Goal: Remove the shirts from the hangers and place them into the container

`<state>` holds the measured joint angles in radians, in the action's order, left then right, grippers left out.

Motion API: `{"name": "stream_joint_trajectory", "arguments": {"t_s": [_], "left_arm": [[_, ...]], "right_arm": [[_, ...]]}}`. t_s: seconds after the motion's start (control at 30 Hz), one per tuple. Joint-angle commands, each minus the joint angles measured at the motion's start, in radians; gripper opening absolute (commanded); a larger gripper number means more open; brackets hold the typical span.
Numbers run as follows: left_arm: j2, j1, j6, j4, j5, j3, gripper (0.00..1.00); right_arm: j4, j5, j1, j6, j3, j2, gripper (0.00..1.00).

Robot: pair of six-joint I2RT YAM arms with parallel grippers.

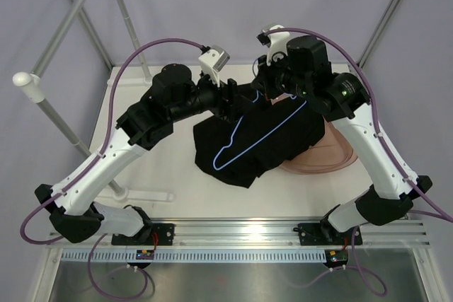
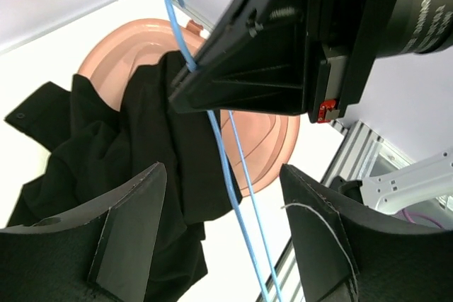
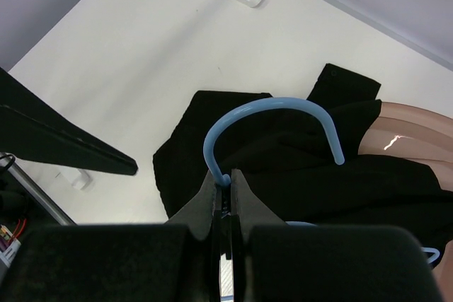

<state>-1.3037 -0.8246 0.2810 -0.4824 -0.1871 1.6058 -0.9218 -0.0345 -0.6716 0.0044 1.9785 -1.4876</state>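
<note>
Pinching the blue wire hanger (image 3: 269, 107), the right gripper (image 3: 224, 182) holds it over the black shirt (image 1: 283, 139); the left gripper (image 2: 221, 175) is spread wide, empty.

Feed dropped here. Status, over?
Left gripper open, empty. Right gripper shut on hanger. Shirt partly in tub, rest on table. No obstruction seen.

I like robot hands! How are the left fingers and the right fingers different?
The left fingers stand wide apart; the right fingers are pinched shut. The blue hanger has wires passing freely between the left fingers; the right fingers clamp its hook. Both pairs are black.
</note>
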Motion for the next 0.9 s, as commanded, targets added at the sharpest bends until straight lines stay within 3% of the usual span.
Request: {"name": "stream_joint_trajectory", "arguments": {"t_s": [0.0,0.17,0.27,0.3,0.43,0.5,0.53,0.63,0.73,0.77,0.87], "left_arm": [[-0.011,-0.011,0.004,0.018,-0.041,0.008,0.69],[-0.028,-0.018,0.001,0.007,-0.041,0.014,0.64],[-0.034,-0.019,-0.002,0.004,-0.043,0.020,0.47],[-0.040,-0.019,-0.002,0.001,-0.045,0.023,0.32],[-0.051,-0.019,0.003,-0.007,-0.041,0.039,0.00],[-0.051,-0.019,0.006,-0.015,-0.011,0.046,0.00],[-0.043,-0.019,0.009,-0.013,0.007,0.046,0.00],[-0.025,-0.022,0.038,-0.010,0.135,0.049,0.00],[0.003,-0.039,0.060,-0.015,0.305,0.068,0.00],[0.004,-0.042,0.069,-0.027,0.348,0.077,0.00],[0.000,-0.045,0.083,-0.042,0.438,0.109,0.00]], "right_arm": [[0.006,0.015,-0.016,-0.029,0.066,-0.017,0.00],[-0.029,0.022,-0.026,-0.034,0.140,-0.046,0.00],[-0.043,0.022,-0.036,-0.040,0.164,-0.053,0.00],[-0.043,0.024,-0.037,-0.040,0.167,-0.053,0.00],[-0.057,0.021,-0.046,-0.038,0.192,-0.057,0.00],[-0.064,0.030,-0.049,-0.038,0.206,-0.060,0.00],[-0.074,0.034,-0.057,-0.035,0.212,-0.060,0.05],[-0.060,0.145,-0.069,-0.011,0.203,-0.024,0.39],[-0.037,0.202,-0.089,0.020,0.131,0.055,0.59],[-0.032,0.214,-0.101,0.028,0.088,0.078,0.70],[-0.028,0.275,-0.117,0.065,0.001,0.154,0.83]]}}
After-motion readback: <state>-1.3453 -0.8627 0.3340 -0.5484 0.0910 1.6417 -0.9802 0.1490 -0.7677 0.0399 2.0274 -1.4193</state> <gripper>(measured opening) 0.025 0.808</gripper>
